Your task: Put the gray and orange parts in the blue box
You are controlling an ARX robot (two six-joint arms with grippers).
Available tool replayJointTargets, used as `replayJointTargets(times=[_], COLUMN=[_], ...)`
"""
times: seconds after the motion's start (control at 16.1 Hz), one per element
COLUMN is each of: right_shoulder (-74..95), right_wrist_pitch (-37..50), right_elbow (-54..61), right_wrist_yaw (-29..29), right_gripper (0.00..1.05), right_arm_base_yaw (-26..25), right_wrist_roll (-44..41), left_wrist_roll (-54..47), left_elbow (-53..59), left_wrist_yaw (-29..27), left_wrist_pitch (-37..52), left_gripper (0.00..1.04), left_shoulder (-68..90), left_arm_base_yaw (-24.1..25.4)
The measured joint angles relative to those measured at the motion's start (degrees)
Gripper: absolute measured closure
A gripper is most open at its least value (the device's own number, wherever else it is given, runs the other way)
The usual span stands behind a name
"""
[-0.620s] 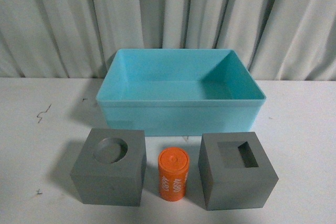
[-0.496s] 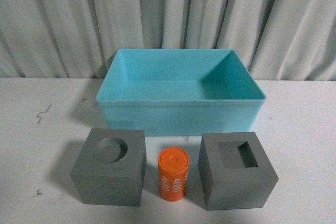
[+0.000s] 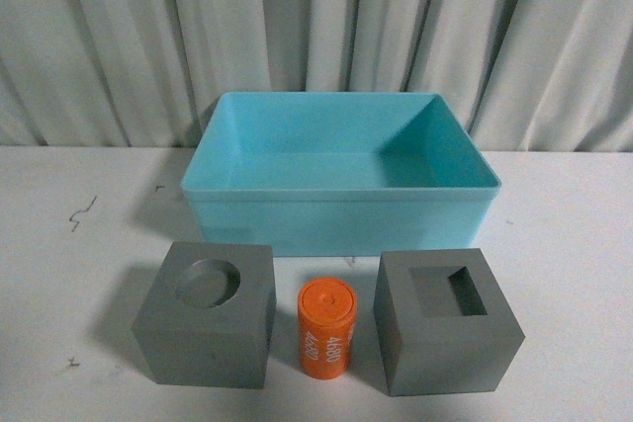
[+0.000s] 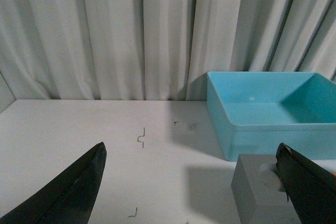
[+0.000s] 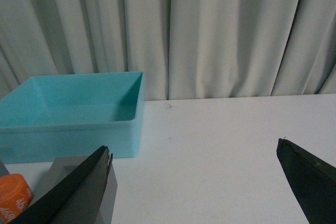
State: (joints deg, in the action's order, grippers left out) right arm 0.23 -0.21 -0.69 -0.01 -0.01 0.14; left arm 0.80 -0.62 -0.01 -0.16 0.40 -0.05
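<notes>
Pale pleated curtains (image 3: pixel 119 37) hang behind a white counter (image 3: pixel 69 274). The empty turquoise bin (image 3: pixel 336 219) stands at the back. Just before it sit, in a row, the round-recess gray cube (image 3: pixel 206 328), the orange cylinder (image 3: pixel 326 328) and the rectangular-recess gray cube (image 3: pixel 447 333), likely spaced so each arm reaches one cube. The left gripper (image 4: pixel 190 148) and right gripper (image 5: pixel 192 148) hover with jaws spread wide, holding nothing.

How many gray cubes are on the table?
2. The round-recess cube sits left of the orange cylinder; the rectangular-recess cube sits right of it. Both are outside the blue box, nearer the camera. None seems hidden.
</notes>
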Motion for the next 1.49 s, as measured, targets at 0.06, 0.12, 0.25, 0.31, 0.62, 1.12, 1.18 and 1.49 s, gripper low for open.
replayJointTargets(times=[0.06, 0.12, 0.25, 0.31, 0.62, 1.12, 1.18, 1.49], right_shoulder=[0.0, -0.02, -0.02, -0.02, 0.0, -0.02, -0.02, 36.63], right_wrist_pitch=[0.0, 0.0, 0.0, 0.0, 0.0, 0.0, 0.0, -5.27], right_elbow=[0.0, 0.0, 0.0, 0.0, 0.0, 0.0, 0.0, -19.87], right_wrist_yaw=[0.0, 0.0, 0.0, 0.0, 0.0, 0.0, 0.0, -8.74], right_gripper=[0.06, 0.06, 0.06, 0.06, 0.06, 0.06, 0.06, 0.06], right_arm_base_yaw=[0.0, 0.0, 0.0, 0.0, 0.0, 0.0, 0.0, -18.56], right_wrist_roll=[0.0, 0.0, 0.0, 0.0, 0.0, 0.0, 0.0, 3.43], left_wrist_roll=[-0.02, 0.0, -0.02, 0.0, 0.0, -0.02, 0.0, -0.02], left_elbow=[0.0, 0.0, 0.0, 0.0, 0.0, 0.0, 0.0, 0.0], left_wrist_yaw=[0.0, 0.0, 0.0, 0.0, 0.0, 0.0, 0.0, -0.07], left_wrist_pitch=[0.0, 0.0, 0.0, 0.0, 0.0, 0.0, 0.0, -0.02], left_gripper=[0.07, 0.07, 0.07, 0.07, 0.07, 0.07, 0.07, 0.07], left_shoulder=[0.0, 0.0, 0.0, 0.0, 0.0, 0.0, 0.0, 0.0], left_arm_base_yaw=[0.0, 0.0, 0.0, 0.0, 0.0, 0.0, 0.0, 0.02])
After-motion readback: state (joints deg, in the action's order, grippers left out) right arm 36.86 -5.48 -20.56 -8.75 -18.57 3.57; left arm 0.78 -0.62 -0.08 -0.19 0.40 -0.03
